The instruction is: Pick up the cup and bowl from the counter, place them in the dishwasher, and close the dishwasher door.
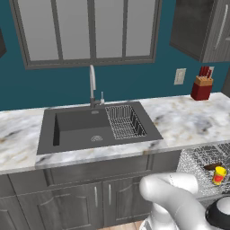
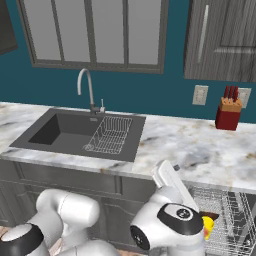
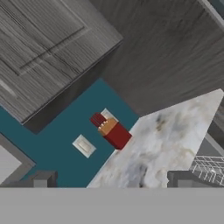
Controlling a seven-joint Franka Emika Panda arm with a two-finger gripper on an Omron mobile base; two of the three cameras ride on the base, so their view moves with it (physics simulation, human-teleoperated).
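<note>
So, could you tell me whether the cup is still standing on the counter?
No, the cup sits in the dishwasher rack, below the counter.

Veined marble, smooth, on the counter [image 1: 188, 121]. Matt dark grey in the sink basin [image 1: 81, 128], silver wire in the sink basket [image 1: 126, 121]. Polished metal on the faucet [image 1: 92, 85]. Silver wire mesh in the dishwasher [image 1: 202, 159] rack. Glossy yellow and red on the cup [image 1: 219, 175]. Wood-grained grey on the cabinets [image 1: 96, 197].

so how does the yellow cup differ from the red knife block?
The small yellow cup with a red band sits low in the silver wire dishwasher rack; the red knife block stands on the marble counter by the wall. The cup is far smaller. Both stand upright.
</note>
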